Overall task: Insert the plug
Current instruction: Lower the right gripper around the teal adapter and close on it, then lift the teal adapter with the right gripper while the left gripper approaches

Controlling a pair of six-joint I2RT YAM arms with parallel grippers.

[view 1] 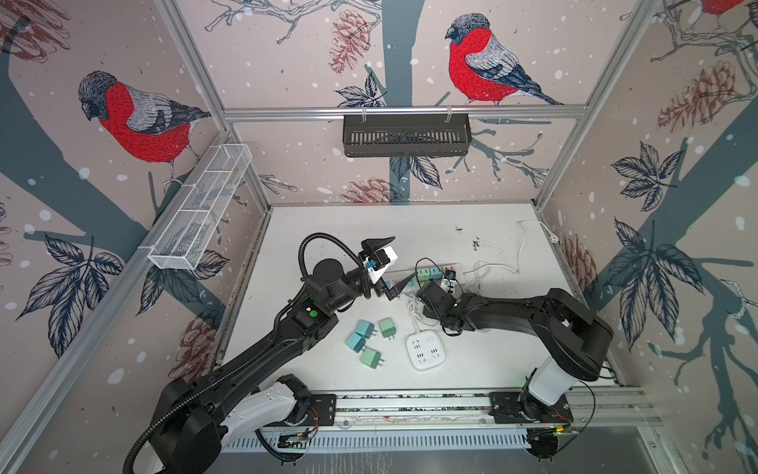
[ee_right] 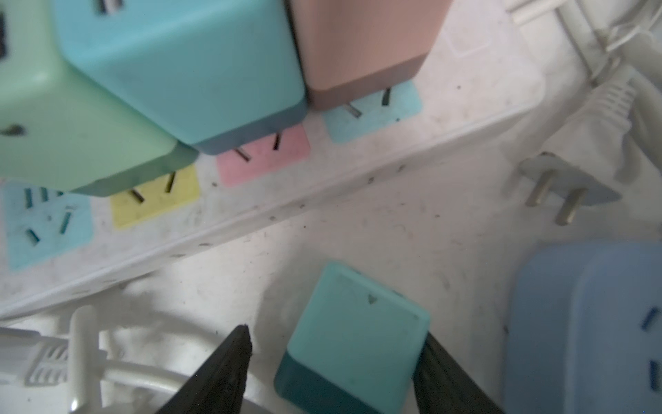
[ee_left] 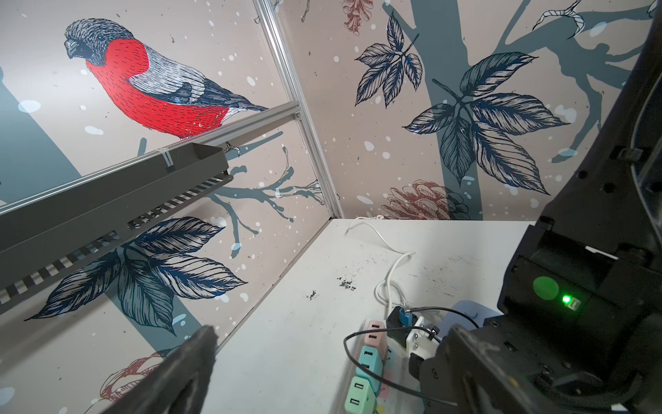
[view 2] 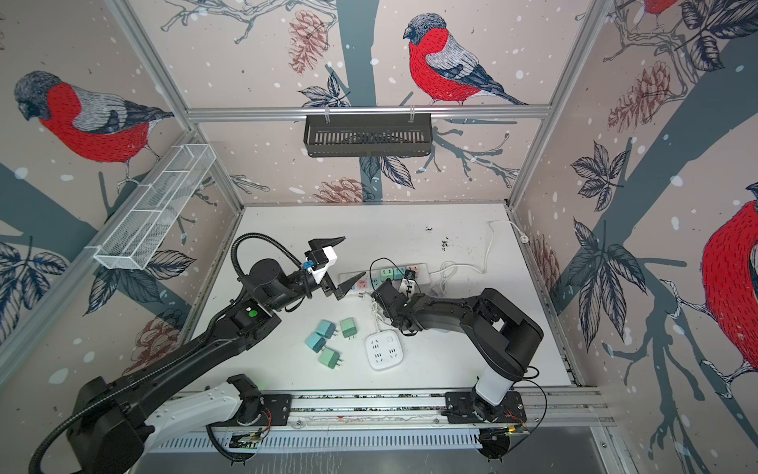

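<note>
A white power strip (view 1: 406,274) (ee_right: 322,186) lies mid-table with a green plug (ee_right: 71,125), a teal plug (ee_right: 179,71) and a pink plug (ee_right: 358,43) standing in it. In the right wrist view another teal plug (ee_right: 376,322) lies on the table beside the strip, between the jaws of my right gripper (ee_right: 335,333). One finger touches the plug and the other stands off with a gap, so the gripper is open. My left gripper (view 1: 404,257) (ee_left: 333,337) hangs wide open and empty above the strip's left end.
Several loose green and teal plugs (view 1: 371,342) and a white square socket block (view 1: 425,349) lie near the front. A blue socket block (ee_right: 587,322), a white two-pin plug (ee_right: 559,186) and white cables (view 1: 521,246) crowd the strip. A black basket (view 1: 406,135) hangs on the back wall.
</note>
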